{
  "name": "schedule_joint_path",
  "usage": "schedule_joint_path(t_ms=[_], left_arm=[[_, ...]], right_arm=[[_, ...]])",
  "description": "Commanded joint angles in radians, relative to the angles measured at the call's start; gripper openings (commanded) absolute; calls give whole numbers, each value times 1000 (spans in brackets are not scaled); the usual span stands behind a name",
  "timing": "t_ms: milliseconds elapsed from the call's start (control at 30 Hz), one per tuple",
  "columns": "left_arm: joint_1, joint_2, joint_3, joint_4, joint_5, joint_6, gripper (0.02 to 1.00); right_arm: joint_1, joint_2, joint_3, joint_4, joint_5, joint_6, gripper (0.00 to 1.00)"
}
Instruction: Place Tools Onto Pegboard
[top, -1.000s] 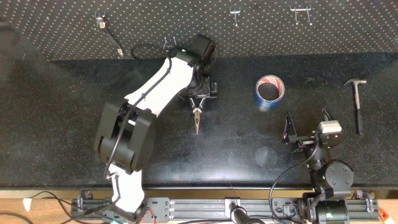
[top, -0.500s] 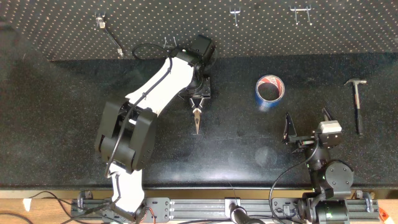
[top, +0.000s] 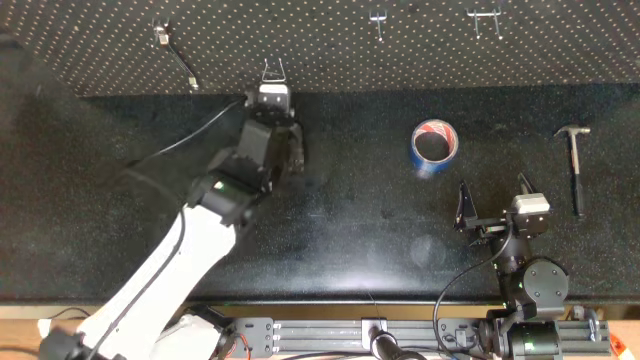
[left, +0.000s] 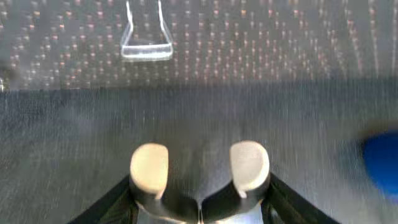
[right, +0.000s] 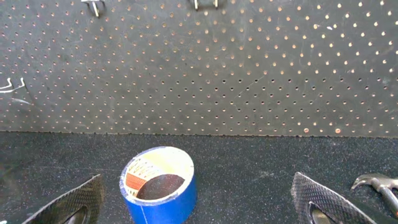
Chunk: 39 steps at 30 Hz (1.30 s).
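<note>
Clenching a pair of pliers (left: 149, 174) by the rounded, cream-tipped handles, the left hand (left: 199, 186) hangs close to a bent wire hook (left: 146, 45) on the perforated pegboard (right: 249, 74). Over to the right, the right hand (top: 493, 200) is released and spread wide above the gritty black table (top: 380, 230). A blue tape roll (right: 158, 183) sits between it and the board, and a slim hammer (top: 574, 170) lies nearby.
</note>
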Motion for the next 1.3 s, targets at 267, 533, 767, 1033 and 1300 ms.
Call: schedule_joint_path(t_ms=[267,533,767,1033,1300], left_arm=[[157,198,16,816,-178,28,27],[158,247,16,528,-101,28,27],[158,177,15,494,-85,28,996],[465,-685,-700,599,68,27,996],[540,-1181,-931,407,128,24,996]], right_arm=[[4,-6,-4,-3,2,8,980],[4,-6,-4,-3,2,8,980],[4,-6,-4,-3,2,8,980],[4,-6,-4,-3,2,8,980],[4,-6,-4,-3,2,8,980]])
